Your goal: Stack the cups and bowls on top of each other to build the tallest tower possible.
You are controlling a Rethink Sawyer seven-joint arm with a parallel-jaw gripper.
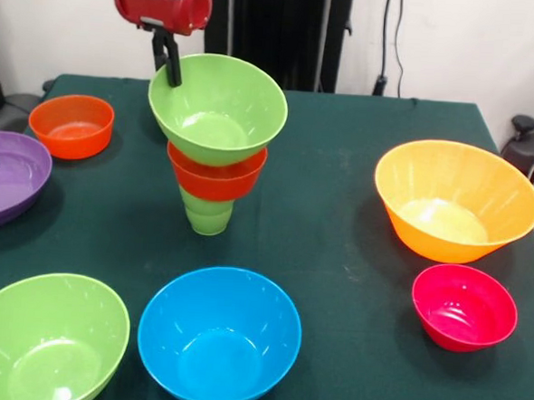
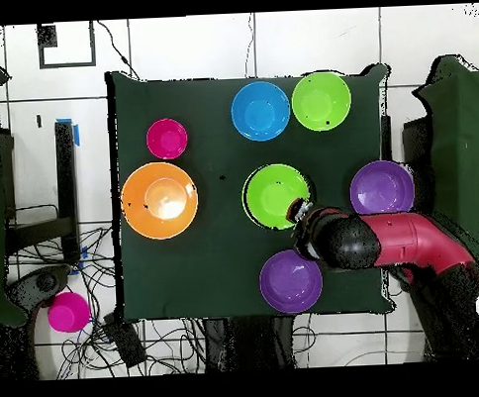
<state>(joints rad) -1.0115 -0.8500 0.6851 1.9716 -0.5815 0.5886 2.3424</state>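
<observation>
At the tower's far rim, the claw is closed on the top bowl.

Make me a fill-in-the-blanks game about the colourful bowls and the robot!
1. The tower's top piece is a glossy lime-green plastic bowl, and right under it sits a small ____ bowl.
2. The slim light-green plastic cup is at the tower's ____.
3. In the front view, the small pink-red plastic bowl stands just in front of the large ____ bowl.
4. The robot's black gripper is at the ____ of the tower's top bowl.

Missing words: orange-red; bottom; orange; rim
</observation>
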